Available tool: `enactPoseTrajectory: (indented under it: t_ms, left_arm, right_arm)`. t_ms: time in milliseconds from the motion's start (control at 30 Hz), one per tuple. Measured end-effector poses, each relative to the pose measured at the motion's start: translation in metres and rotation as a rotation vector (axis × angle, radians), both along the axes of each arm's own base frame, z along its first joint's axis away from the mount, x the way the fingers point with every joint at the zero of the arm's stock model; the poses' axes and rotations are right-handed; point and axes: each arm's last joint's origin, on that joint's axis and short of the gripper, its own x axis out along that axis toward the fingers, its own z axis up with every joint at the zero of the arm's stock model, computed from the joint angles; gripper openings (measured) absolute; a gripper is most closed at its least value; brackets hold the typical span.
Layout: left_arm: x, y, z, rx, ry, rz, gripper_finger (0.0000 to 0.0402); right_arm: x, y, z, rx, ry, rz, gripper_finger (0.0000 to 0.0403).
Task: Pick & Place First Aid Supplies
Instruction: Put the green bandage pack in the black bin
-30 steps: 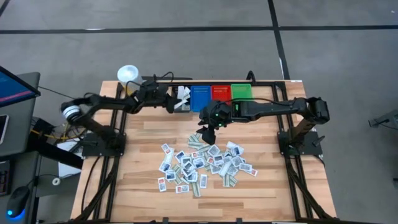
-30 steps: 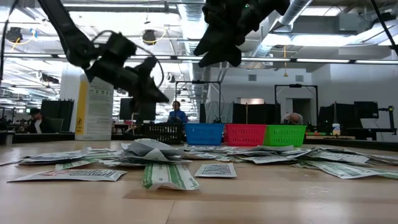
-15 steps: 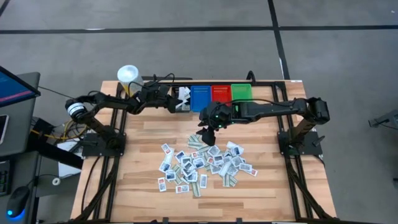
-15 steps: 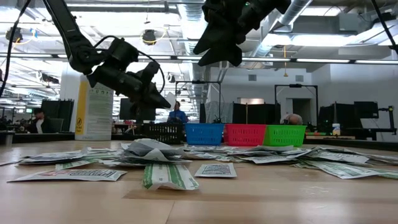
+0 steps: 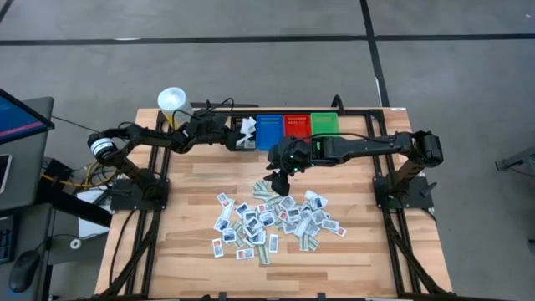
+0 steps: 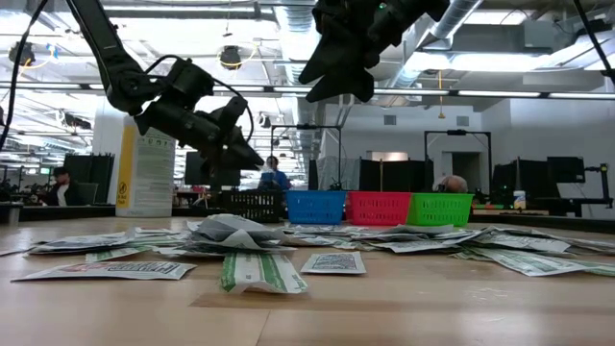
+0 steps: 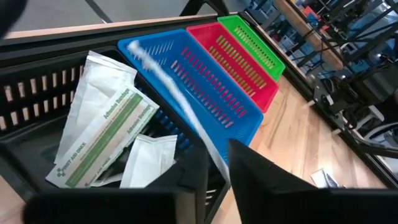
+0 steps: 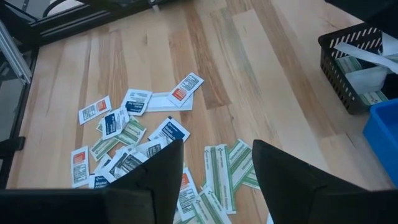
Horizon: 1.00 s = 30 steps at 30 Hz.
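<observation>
The left end effector (image 5: 236, 139) hangs over the black bin (image 7: 37, 112), fingers narrowly parted, a blurred white packet (image 7: 177, 102) between or just past them; whether it is gripped cannot be told. Other packets lie inside that bin. The right end effector (image 5: 277, 180), jaws wide and empty, hovers above the far edge of the packet pile (image 5: 272, 219) mid-worktop. Blue (image 5: 269, 131), red (image 5: 297, 124) and green (image 5: 324, 123) bins line the worktop's (image 5: 359, 259) far edge; its near strip is bare wood.
</observation>
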Motion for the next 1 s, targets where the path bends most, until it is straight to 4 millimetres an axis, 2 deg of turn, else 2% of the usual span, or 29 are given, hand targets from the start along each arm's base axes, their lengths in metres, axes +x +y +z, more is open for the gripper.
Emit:
enactPoseTrajectory:
  t_ms: [633, 800, 1000]
  left_arm:
    - [0.0000, 0.0000, 0.0000, -0.004, -0.001, 0.001, 0.0182]
    - [0.0004, -0.0013, 0.0001, -0.019, -0.011, -0.038, 0.0191]
    - [0.0054, -0.0099, 0.0006, -0.064, -0.033, -0.124, 0.0184]
  right_arm:
    - [0.0002, 0.0011, 0.0001, -0.013, 0.000, -0.002, 0.0182]
    - [0.0000, 0.0014, 0.0000, -0.013, 0.002, -0.001, 0.0181]
    - [0.0001, 0.0073, -0.0001, -0.013, 0.004, 0.015, 0.0185]
